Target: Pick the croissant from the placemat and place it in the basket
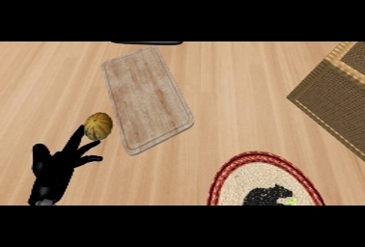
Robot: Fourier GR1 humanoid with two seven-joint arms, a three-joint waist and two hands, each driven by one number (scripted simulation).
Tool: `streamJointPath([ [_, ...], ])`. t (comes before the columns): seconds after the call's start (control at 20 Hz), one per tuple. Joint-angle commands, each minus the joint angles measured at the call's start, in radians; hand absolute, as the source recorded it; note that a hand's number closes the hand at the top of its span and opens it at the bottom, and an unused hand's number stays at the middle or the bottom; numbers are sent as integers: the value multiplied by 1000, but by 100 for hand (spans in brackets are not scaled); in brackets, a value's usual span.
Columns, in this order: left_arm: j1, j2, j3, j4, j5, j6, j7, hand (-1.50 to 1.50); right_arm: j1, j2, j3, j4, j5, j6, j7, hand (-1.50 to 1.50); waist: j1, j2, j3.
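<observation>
The round woven placemat (235, 178) with a red rim lies at the lower right. A black bear is printed on it at the view's lower edge. The small yellow-green sliver (288, 200) at the bear's snout is part of the print, and no croissant shows on the mat. The wicker basket (324, 99) stands at the right edge, well beyond the placemat. My left hand (53, 166) rests open at the lower left, fingers up.
A long wooden cutting board (146, 99) lies slanted in the middle. A small round yellow-orange melon (98, 126) sits beside the board's left edge, just above my left hand's fingertips. A dark object (146, 43) shows at the top edge.
</observation>
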Motion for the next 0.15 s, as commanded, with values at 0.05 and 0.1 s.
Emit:
streamJointPath([
  [0.05,0,-21,-30,80,-18,-4,23,0,-11,-49,-27,90,4,24,-28,-150,-2,22,-11],
  [0.1,36,-36,-41,61,-8,-15,-1,0,-18,-85,-34,105,-5,71,-6,-150,6,23,-11],
])
